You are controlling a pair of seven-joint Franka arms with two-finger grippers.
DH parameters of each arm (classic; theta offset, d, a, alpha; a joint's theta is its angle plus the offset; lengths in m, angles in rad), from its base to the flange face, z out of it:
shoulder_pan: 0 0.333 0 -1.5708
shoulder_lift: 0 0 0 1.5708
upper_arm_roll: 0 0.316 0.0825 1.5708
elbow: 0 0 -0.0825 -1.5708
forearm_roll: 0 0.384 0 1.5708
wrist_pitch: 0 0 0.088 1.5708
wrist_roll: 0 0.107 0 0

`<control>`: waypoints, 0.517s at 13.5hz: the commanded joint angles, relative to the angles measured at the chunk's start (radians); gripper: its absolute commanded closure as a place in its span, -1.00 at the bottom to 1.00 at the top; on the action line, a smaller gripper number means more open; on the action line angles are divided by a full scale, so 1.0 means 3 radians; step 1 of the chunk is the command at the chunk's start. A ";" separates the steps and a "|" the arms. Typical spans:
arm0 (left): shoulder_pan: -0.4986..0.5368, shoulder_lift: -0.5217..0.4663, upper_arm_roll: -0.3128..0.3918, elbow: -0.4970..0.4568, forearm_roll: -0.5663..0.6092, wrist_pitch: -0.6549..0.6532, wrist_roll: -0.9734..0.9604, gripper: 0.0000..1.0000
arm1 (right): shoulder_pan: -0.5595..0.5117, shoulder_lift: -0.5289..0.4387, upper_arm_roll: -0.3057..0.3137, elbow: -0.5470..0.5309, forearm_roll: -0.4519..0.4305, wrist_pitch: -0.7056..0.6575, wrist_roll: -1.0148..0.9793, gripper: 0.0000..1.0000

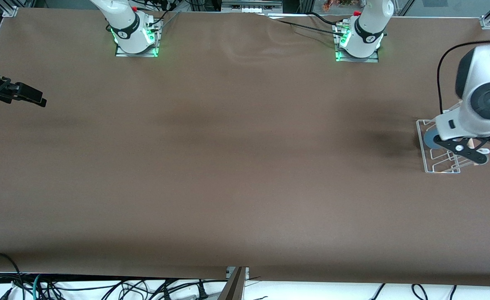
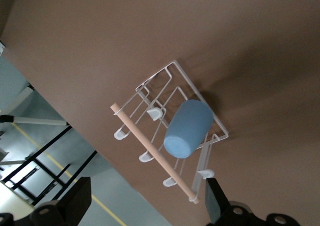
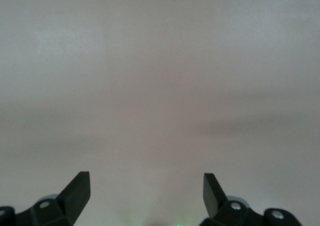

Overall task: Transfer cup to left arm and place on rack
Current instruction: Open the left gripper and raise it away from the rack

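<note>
The cup point(image 2: 188, 129) lies on the rack point(image 2: 176, 66), directly below the left hand point(image 2: 145, 198), whose fingers are spread and empty. Placing looks finished; next, lifting clear. The right hand point(image 3: 146, 193) waits released over bare tabletop point(image 1: 228, 166).

The right gripper point(image 3: 146, 191) fills the lower edge of the right wrist view — two black fingers point(image 3: 77, 190) standing well apart, with only bare surface showing in the gap between them. Each finger tapers to a flat, angled tip, and a small round screw head sits on the black body at the base of each. Past the fingertips lies a plain, pale greyish-brown surface point(image 3: 160, 75) with a soft, washed-out look; faint darker bands run across it — no object rests on it near the gripper. A weak green glow shows just between the finger bases.
</note>
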 commanded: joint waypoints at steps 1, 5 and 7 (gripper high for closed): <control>-0.0006 -0.0081 0.0092 0.0372 -0.0748 -0.0309 -0.0084 -1.00 | -0.0025 0.0076 0.0028 0.0096 0.0005 0.0055 0.0011 -1.00; -0.0047 -0.0137 0.0261 0.0721 -0.1514 -0.0602 -0.0982 -1.00 | -0.0046 0.0117 0.0023 0.0096 0.0005 0.0147 0.0006 -1.00; -0.0062 -0.0214 0.0328 0.0721 -0.1909 -0.0602 -0.1406 -1.00 | -0.0051 0.0127 0.0023 0.0096 0.0000 0.0142 0.0006 -1.00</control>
